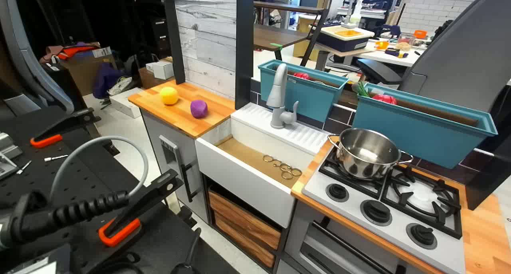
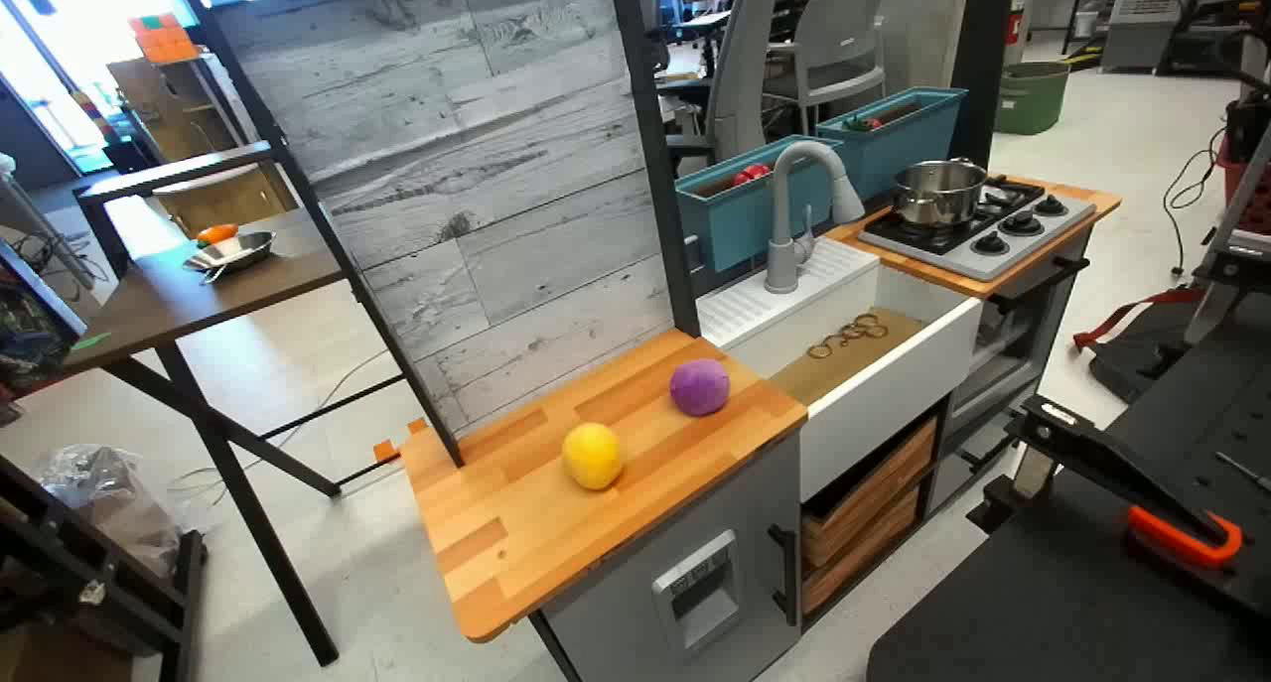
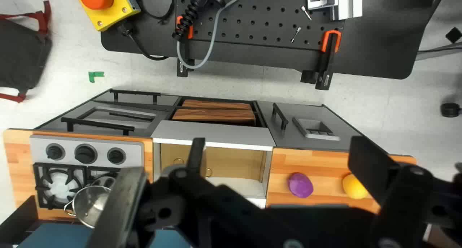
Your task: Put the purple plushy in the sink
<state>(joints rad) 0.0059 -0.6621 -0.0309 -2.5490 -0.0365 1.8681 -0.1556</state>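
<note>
Purple plushy on butcher-block ctr, btwn yellow ball & sink; metal rings inside, gry faucet at back edge, steel pot on adj. cooktop. Gripper jaws wide apart.

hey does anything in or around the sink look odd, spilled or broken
A cluster of metallic-looking rings lies on the tan floor of the sink, toward the stove. They seem odd there, since rings aren't usual sink contents. I see no spill or breakage.
</note>
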